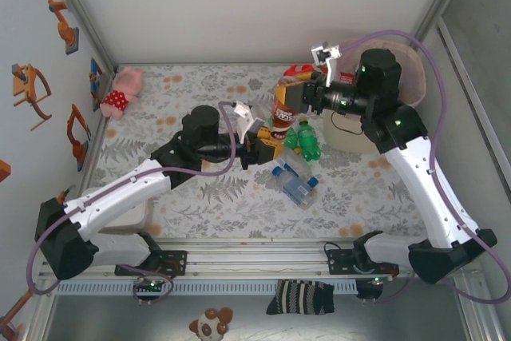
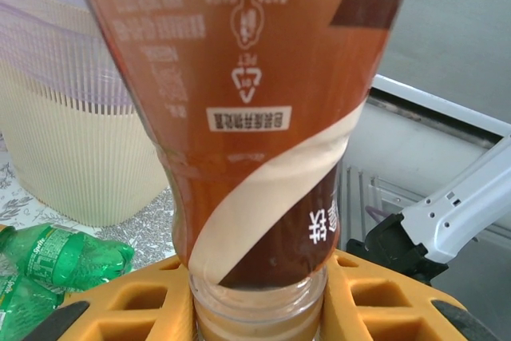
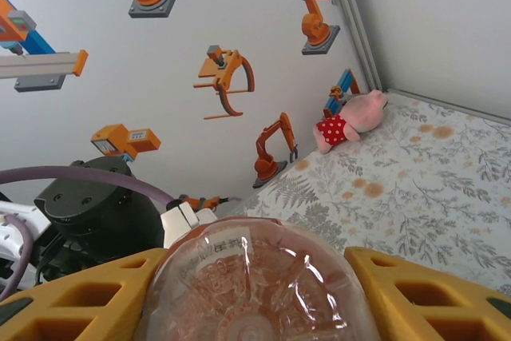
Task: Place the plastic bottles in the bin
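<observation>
A brown-labelled plastic bottle (image 1: 281, 113) hangs in the air between both grippers, left of the bin (image 1: 351, 135). My left gripper (image 1: 267, 137) is shut on its narrow clear end; in the left wrist view the yellow fingers (image 2: 128, 301) press on both sides of the bottle (image 2: 255, 117). My right gripper (image 1: 289, 93) grips the other end: the bottle's ribbed base (image 3: 255, 285) sits between its yellow fingers (image 3: 407, 293), which touch both sides. Two green bottles (image 1: 305, 140) and clear blue-capped bottles (image 1: 294, 181) lie on the mat below.
The cream bin with its pink liner (image 2: 72, 141) stands just beyond the green bottles (image 2: 56, 257). A pink plush toy (image 1: 124, 89) lies in the far left corner against the wall. A red toy (image 1: 299, 69) sits behind the right gripper.
</observation>
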You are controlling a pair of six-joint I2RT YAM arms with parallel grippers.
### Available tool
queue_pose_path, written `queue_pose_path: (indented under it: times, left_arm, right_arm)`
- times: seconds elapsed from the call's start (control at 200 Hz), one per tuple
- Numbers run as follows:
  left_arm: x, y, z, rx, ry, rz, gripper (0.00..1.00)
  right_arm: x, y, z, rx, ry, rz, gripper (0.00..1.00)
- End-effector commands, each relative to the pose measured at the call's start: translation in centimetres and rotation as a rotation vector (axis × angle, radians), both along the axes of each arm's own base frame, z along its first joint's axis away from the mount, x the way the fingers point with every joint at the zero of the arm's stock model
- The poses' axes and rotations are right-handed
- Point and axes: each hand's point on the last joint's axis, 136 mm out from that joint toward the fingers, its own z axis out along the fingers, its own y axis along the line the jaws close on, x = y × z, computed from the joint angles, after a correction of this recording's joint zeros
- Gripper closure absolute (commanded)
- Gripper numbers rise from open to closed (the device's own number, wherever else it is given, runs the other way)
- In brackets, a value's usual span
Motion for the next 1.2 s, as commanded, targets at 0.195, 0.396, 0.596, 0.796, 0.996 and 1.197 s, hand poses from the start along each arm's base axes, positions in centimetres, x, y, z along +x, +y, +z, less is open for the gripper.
queue_pose_path:
  times: [0.195, 0.396, 0.596, 0.796, 0.996, 1.197]
  left_arm:
    - [0.3, 1.2, 2.4, -0.06, -0.084, 0.063, 0.46]
    - [0.5, 1.7, 2.1, -0.055, -0.086, 0.09, 0.38]
    - [0.6, 1.9, 1.9, -0.045, -0.083, 0.097, 0.38]
    - [0.9, 2.0, 1.7, -0.041, -0.082, 0.11, 0.38]
    - [1.4, 1.9, 1.4, -0.034, -0.073, 0.117, 0.38]
    - [2.1, 1.5, 1.1, -0.038, -0.052, 0.122, 0.38]
  right_arm:
    - [1.7, -1.2, 0.3, -0.055, -0.037, -0.139, 0.54]
    - [4.5, -4.3, 1.7, -0.088, -0.085, -0.316, 0.54]
    - [8.6, -10.6, 4.2, -0.09, -0.122, -0.556, 0.54]
    - [12.9, -18.9, 6.5, -0.078, -0.161, -0.873, 0.54]
    - [16.3, -26.2, 6.7, -0.071, -0.239, -1.157, 0.55]
    - [19.1, -31.7, 5.0, 0.044, -0.256, -1.332, 0.57]
